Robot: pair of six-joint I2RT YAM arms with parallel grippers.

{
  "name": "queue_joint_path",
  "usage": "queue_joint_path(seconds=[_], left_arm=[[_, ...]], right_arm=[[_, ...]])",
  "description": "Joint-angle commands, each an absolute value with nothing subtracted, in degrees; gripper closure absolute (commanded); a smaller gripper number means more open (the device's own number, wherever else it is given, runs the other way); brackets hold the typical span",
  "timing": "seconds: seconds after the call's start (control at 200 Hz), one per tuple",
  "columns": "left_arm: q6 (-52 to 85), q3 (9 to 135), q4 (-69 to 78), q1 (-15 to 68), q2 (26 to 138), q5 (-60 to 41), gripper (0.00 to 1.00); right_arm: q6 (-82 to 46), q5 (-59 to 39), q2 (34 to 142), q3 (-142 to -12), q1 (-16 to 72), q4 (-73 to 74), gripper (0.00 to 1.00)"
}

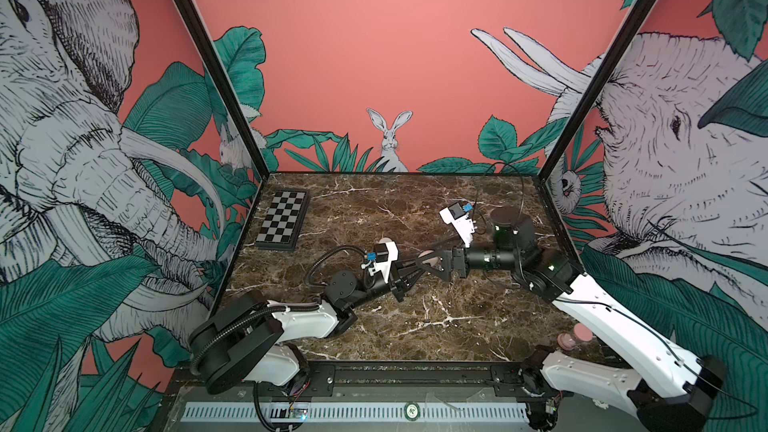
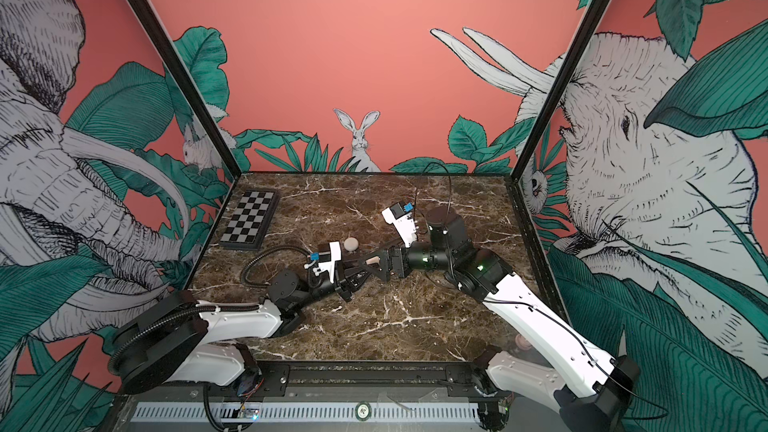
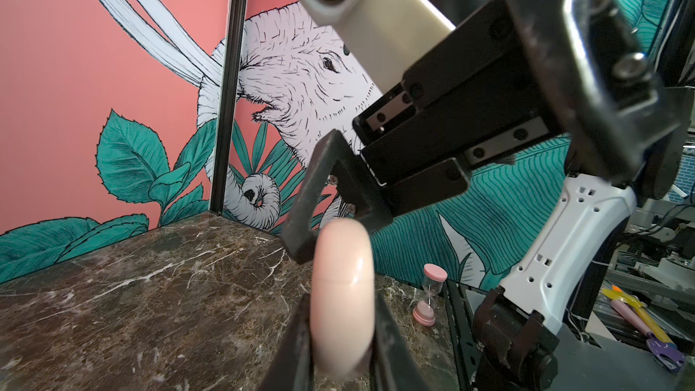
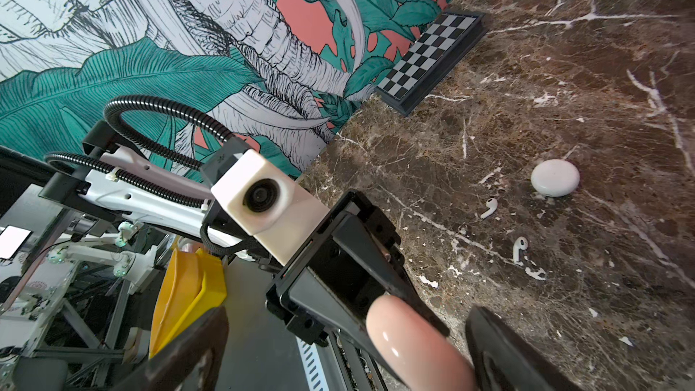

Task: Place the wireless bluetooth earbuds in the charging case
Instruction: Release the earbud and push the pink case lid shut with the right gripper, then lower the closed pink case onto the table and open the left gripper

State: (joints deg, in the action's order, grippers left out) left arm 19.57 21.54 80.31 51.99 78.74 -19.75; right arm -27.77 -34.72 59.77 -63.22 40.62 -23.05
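My left gripper (image 3: 344,327) is shut on a pale pink round charging case (image 3: 344,276), held edge-on above the marble table (image 3: 150,295). In both top views the case (image 2: 372,260) shows mid-table between the two arms. My right gripper (image 4: 349,347) faces it, open, with one finger on each side of the case (image 4: 413,344) and not touching it. Two white earbuds (image 4: 489,208) (image 4: 520,250) lie apart on the marble in the right wrist view. A white round case (image 4: 555,177) sits shut beyond them, and it (image 2: 351,243) also shows in a top view.
A folded chessboard (image 1: 282,220) lies at the back left by the wall. A pink hourglass (image 3: 428,295) stands at the front right corner near the right arm's base. Printed walls close in the back and both sides.
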Motion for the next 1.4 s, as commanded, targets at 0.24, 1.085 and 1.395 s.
queue_joint_path(seconds=[0.24,1.085,1.395], left_arm=[[32.21,21.73,64.48,51.51,75.98,-4.31,1.0],[43.34,14.96,8.89,47.25,58.28,-3.77,1.0],[43.03,14.94,8.61,44.27,64.49,-13.48,1.0]], right_arm=[[-24.52,-1.63,58.98,-71.09,40.47,-34.03,0.02],[-28.63,-4.73,67.03,-64.94,39.73,-28.5,0.02],[-28.91,-6.16,68.52,-64.7,39.81,-27.28,0.02]])
